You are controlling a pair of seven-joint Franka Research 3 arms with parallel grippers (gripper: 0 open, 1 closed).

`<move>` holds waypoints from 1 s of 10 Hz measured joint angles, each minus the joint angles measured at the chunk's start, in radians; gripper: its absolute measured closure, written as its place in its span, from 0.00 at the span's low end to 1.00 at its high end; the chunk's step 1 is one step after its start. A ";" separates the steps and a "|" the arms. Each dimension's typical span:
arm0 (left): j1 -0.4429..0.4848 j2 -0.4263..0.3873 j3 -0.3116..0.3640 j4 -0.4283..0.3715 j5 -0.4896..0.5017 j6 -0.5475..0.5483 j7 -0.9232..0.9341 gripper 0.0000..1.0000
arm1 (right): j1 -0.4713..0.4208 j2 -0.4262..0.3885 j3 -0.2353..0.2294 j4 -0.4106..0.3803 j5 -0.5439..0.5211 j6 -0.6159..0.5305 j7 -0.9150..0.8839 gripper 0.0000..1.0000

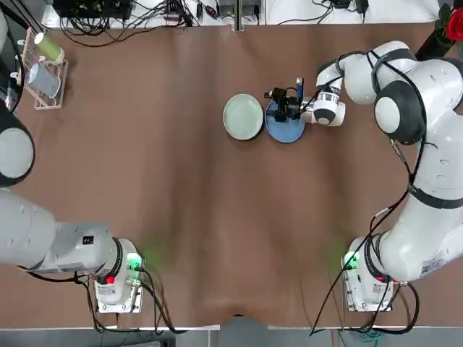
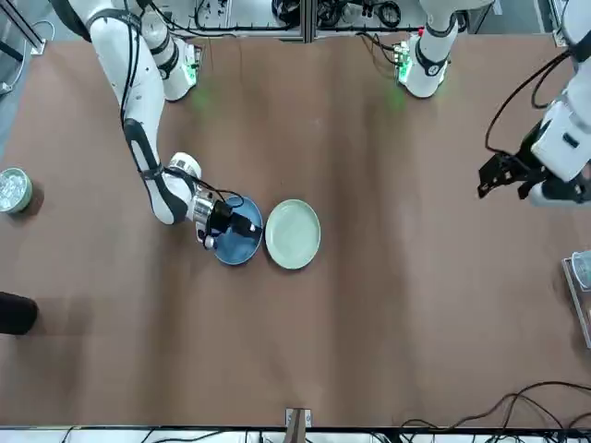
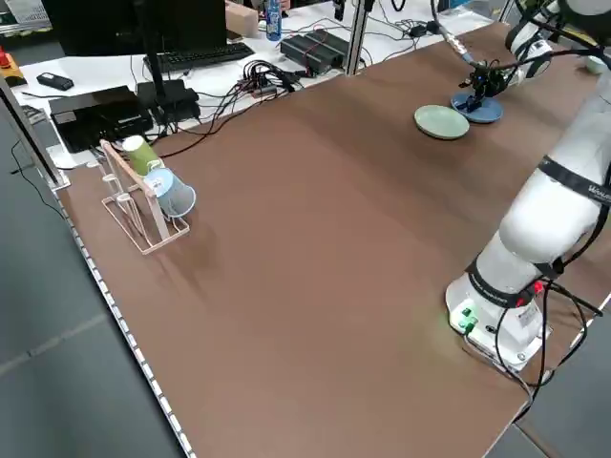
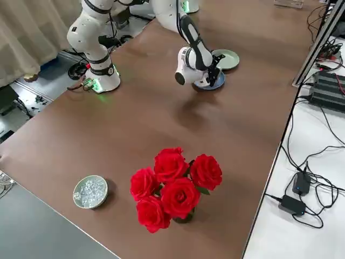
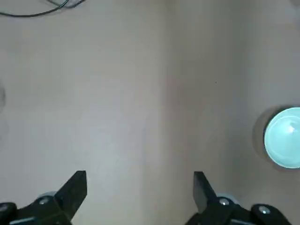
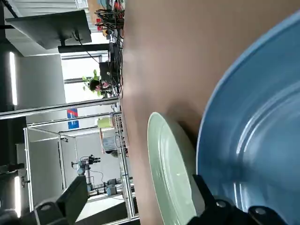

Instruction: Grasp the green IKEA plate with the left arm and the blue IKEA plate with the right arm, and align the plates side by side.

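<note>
- Blue plate (image 1: 285, 127): right jaws (image 6: 140, 199) stand open at its rim, green plate (image 1: 243, 117) just beside, both on the desk (image 1: 195, 217).
- Left jaws (image 5: 140, 185), wide apart, are off the plates.
- Best to nudge blue gently, keeping it flat, rims level.

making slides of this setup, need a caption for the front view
Right claw at the blue plate, green plate alongside

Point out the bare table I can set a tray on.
Widest: between the two arms' bases, below the green plate. Also bare: between the rack and that plate. Crowded: around the blue plate, where the right hand is, close beside the green one.
</note>
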 joint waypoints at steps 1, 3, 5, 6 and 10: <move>-0.020 -0.039 0.026 -0.043 0.000 0.000 0.000 0.00 | 0.000 0.006 0.000 0.008 0.004 0.000 0.000 0.02; -0.024 -0.096 0.050 -0.098 0.000 -0.020 0.001 0.00 | 0.000 0.016 0.000 0.019 0.007 0.000 -0.001 0.02; -0.022 -0.115 0.058 -0.108 0.017 -0.052 0.001 0.00 | 0.000 0.017 -0.001 0.020 0.008 0.000 -0.002 0.02; -0.022 -0.115 0.058 -0.108 0.026 -0.054 0.001 0.00 | 0.000 0.017 -0.001 0.020 0.008 0.000 -0.002 0.02; -0.025 -0.115 0.081 -0.099 0.025 -0.054 0.018 0.01 | 0.000 0.018 -0.002 0.031 0.008 0.001 -0.002 0.02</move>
